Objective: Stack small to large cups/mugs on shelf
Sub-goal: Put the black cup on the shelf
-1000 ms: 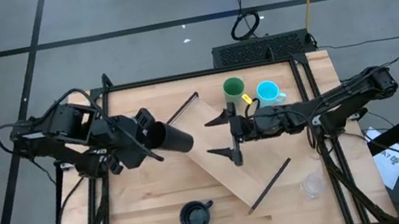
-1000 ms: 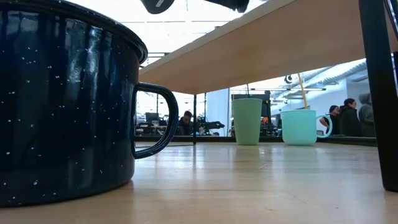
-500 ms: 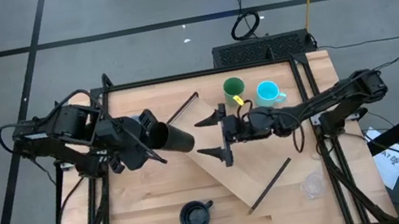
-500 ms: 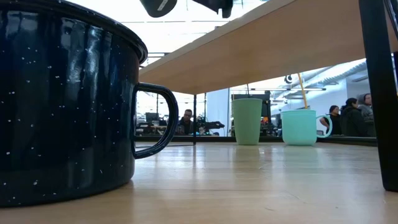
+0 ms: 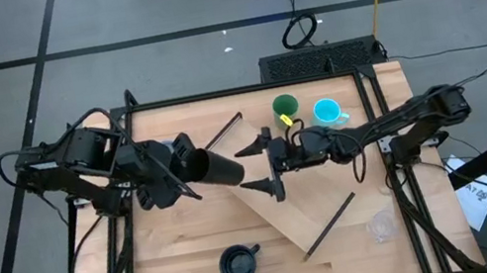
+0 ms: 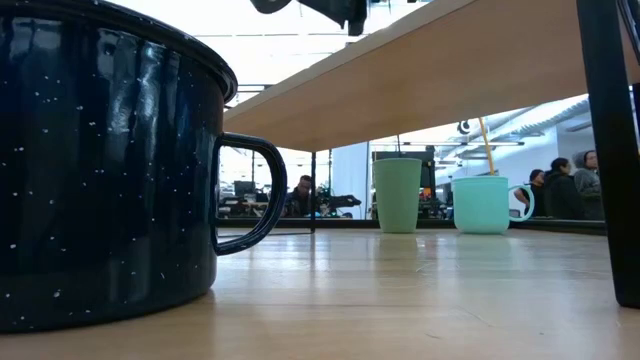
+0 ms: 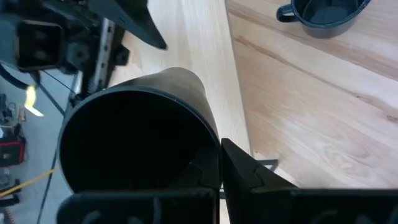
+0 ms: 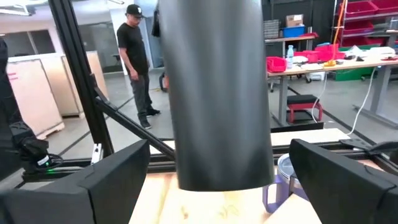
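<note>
Black cup: we are holding the black cup (image 5: 211, 168) on its side in the left gripper (image 5: 171, 163), whose fingers are clamped on its rim end, its base just over the far-left end of the shelf (image 5: 322, 211).
Right gripper: we are bringing the right gripper (image 5: 259, 161) leftward toward the cup's base, closer than a second ago, with its fingers spread wide and now flanking the cup in the right wrist view.
Meaning: we are judging this as a handover taking shape, not yet a grasp.
Others: green cup (image 5: 285, 106) and cyan mug (image 5: 328, 113) are waiting beyond the shelf, navy mug (image 5: 239, 264) is sitting at the near edge, clear glass cup (image 5: 380, 226) near right.
</note>
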Motion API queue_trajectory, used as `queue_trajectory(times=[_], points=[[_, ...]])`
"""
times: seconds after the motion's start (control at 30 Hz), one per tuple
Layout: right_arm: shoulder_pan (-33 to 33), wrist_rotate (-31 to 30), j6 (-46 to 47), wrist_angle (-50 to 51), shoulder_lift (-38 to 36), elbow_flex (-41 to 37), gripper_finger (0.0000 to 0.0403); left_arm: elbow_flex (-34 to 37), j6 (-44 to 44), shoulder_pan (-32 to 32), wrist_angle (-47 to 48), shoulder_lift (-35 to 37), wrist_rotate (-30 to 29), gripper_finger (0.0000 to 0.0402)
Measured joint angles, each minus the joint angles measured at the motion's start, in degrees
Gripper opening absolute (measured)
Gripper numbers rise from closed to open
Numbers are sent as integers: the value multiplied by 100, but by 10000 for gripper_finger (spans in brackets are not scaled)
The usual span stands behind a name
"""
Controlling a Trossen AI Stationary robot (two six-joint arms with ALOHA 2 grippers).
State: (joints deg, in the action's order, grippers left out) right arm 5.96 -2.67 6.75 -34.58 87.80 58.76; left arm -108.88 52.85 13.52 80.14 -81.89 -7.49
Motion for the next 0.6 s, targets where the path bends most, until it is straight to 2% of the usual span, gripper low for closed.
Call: queue_trajectory(times=[0.23, 0.47, 0.6], points=[[-37, -5, -135, 12, 42, 0, 376, 0, -135, 0, -54, 0, 4, 1], [-37, -68, -302, 202, -23, 0, 376, -2, -1063, 0, 136, 0, 9, 2], [-38, -447, -439, 809, -231, 0, 376, -9, -1563, 0, 323, -48, -4, 1]])
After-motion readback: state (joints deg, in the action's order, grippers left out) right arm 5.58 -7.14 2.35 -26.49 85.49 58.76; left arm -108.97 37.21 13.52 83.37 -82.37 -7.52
